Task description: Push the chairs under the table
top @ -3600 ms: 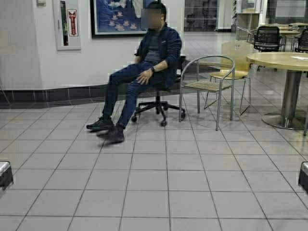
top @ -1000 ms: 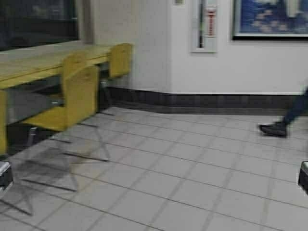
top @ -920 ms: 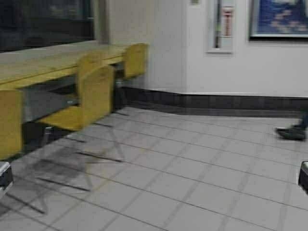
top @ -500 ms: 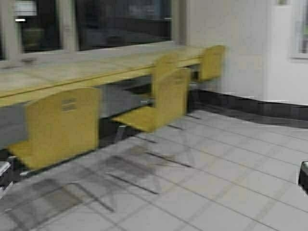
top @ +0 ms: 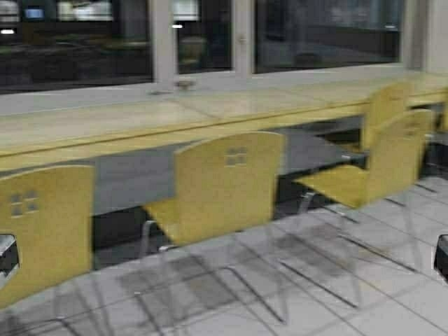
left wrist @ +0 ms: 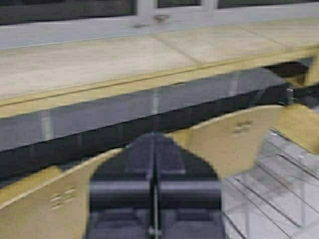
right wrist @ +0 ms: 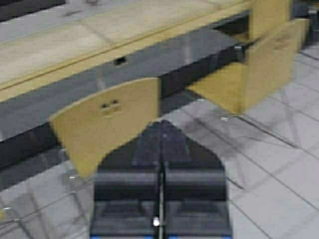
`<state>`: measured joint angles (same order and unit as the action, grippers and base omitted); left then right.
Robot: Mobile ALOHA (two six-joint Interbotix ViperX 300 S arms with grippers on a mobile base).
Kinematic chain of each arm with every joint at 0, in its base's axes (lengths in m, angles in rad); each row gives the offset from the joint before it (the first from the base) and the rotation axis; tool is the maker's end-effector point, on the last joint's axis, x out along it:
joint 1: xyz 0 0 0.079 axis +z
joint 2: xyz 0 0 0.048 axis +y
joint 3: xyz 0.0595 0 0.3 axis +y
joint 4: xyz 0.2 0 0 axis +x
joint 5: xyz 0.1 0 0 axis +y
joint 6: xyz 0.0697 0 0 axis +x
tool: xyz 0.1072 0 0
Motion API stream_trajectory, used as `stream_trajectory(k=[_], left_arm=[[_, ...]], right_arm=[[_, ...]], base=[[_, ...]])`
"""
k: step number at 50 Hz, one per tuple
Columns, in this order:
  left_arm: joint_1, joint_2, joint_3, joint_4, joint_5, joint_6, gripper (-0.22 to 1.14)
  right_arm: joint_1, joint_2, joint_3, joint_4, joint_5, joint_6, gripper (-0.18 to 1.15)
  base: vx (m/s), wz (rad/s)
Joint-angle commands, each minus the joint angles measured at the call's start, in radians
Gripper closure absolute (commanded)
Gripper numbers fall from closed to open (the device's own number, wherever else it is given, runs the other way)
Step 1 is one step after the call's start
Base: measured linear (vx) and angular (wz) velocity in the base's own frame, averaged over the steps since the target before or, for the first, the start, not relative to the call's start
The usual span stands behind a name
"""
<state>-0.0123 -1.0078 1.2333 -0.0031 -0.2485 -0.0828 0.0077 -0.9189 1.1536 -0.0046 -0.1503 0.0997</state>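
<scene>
Jaws on both arms stand closed with nothing between them: your left gripper [left wrist: 154,199] and right gripper [right wrist: 160,196] each show the two fingers pressed flat together in their wrist views, and in the high view both sit low at the outer edges, well short of any chair. The middle chair [top: 224,185] is the one your next move turns on: it stands straight ahead between the two arms, back toward you, seat pointing at the table [top: 105,126], pulled out so that only the seat's front edge looks to reach under the thick front edge. Judged from the wrist views, its back lies nearly dead ahead of the right gripper and off to one side of the left, so the right arm seems the better placed to push. The table's long axis runs across your view, slightly skewed, and the push must go square to it. A left chair [top: 42,224] stands close by the left gripper, a right chair [top: 381,164] is angled and well out, and a far chair [top: 386,105] sits closer in. No containers are in view. Windows [top: 203,35] back the table.
</scene>
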Motion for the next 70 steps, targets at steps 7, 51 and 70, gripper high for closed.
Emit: stream_trajectory(k=[7,51,70], left_arm=[[-0.002,0.014,-0.025,-0.002,-0.006,-0.060,0.89],[-0.225,0.491,-0.055,-0.034,0.006,-0.586,0.89],[-0.291,0.953,-0.179,-0.127,-0.060,-0.698,0.89]], right_arm=[[0.002,-0.002,-0.012,0.003,0.002,-0.002,0.93],[0.092,0.502,-0.164,0.008,0.077,0.201,0.92],[0.213,0.877,-0.374,0.008,0.077,0.278,0.92]], base=[[0.21,0.43],[0.19,0.32],[0.12,0.16]])
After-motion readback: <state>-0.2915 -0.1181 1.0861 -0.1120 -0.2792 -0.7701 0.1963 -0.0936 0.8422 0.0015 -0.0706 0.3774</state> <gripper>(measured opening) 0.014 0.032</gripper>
